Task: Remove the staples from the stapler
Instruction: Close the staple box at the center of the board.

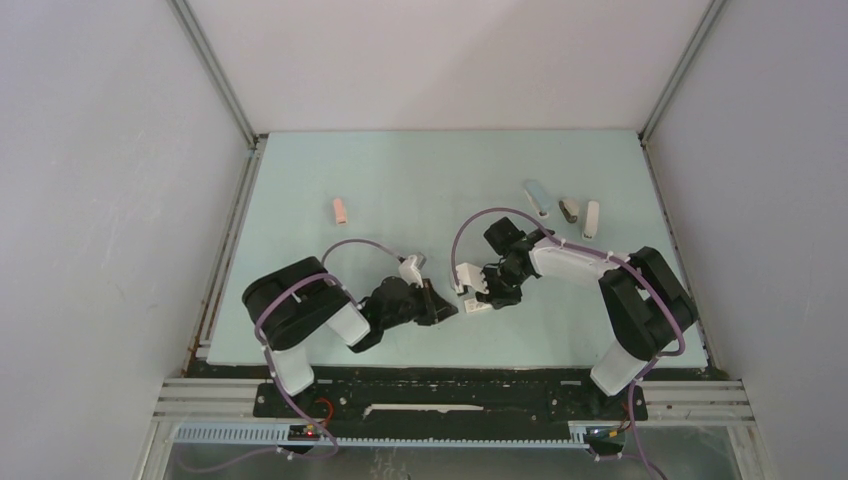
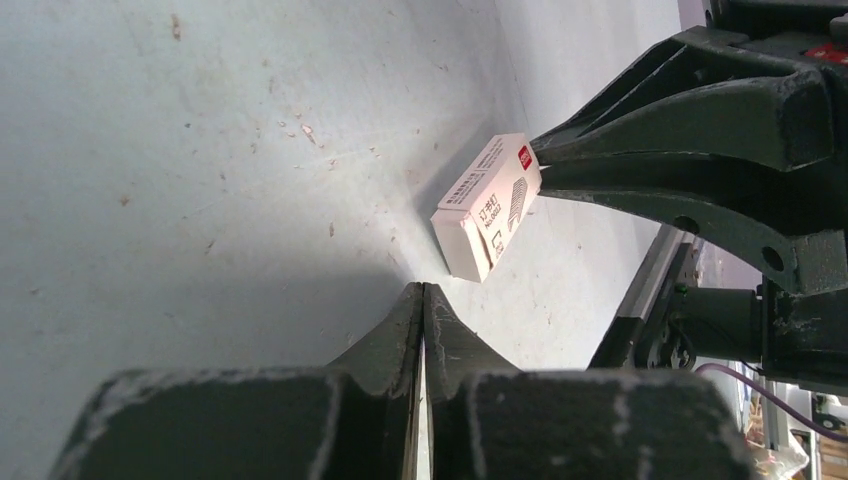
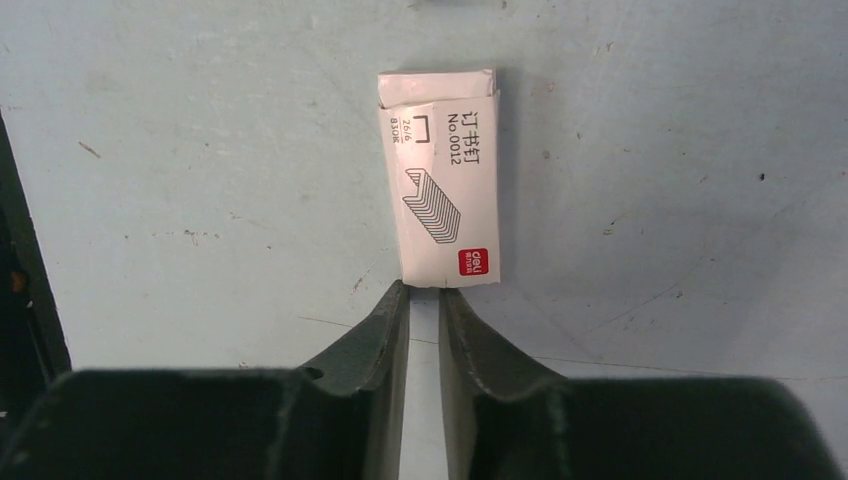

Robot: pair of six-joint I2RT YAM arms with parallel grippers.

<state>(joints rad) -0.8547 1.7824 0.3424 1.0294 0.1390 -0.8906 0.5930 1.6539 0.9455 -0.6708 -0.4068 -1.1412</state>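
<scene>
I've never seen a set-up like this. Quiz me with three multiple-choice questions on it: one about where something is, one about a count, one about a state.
1. Where does the small pink stapler lie on the table?
A) alone on the left side
B) between the two pincers
C) in the far-right group

2. How many small staplers lie grouped at far right?
A) one
B) six
C) three

3. How stand the jaws of the left pincer?
A) wide open
B) shut, empty
C) clamped on a box

1 A: it lies by itself on the left.
2 C: a blue stapler, a dark stapler and a white stapler lie side by side.
3 B: the left wrist view shows them pressed together.
</scene>
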